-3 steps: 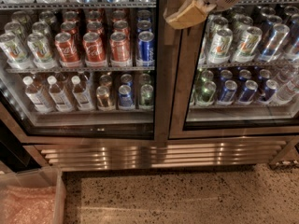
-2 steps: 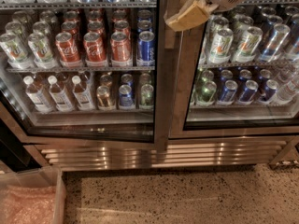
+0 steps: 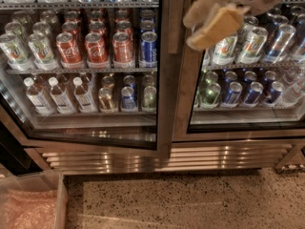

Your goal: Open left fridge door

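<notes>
1. Claw [image 3: 214,25] top R, at centre post [image 3: 183,99], near the door's free edge for leverage; can't tell how open, not holding anything
2. Left fridge door [image 3: 163,94] below-L of claw, bottom edge skewed, looks slightly ajar

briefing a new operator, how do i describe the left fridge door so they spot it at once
On the steel drinks fridge with two glass doors, the left fridge door is the one away from the gripper, which hangs at the top of the right door. Only its glass shows red soda cans, with small bottles of brown drink beneath.
</notes>
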`<state>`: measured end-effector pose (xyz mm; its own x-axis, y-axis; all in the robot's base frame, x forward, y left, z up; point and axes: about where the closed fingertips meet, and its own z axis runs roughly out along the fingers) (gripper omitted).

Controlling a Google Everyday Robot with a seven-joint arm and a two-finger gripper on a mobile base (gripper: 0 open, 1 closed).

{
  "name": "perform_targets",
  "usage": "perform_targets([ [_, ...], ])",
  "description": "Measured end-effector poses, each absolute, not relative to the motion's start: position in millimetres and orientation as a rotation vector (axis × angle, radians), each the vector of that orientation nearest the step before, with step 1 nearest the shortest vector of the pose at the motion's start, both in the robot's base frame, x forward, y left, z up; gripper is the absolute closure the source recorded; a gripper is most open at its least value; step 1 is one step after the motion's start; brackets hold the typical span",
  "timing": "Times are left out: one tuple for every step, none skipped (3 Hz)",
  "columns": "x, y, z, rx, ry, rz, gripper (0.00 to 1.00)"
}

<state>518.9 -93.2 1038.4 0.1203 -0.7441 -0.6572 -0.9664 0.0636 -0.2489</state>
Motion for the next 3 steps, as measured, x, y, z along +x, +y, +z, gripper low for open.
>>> perform_targets([
  [479.3,-122.4,1045.2,-1.671,1.77,0.422,0.16],
  [465.6,-160.8,1045.4,-1.59,1.818,0.348,0.0],
  [465.6,-160.8,1045.4,-1.59,1.818,0.348,0.0],
])
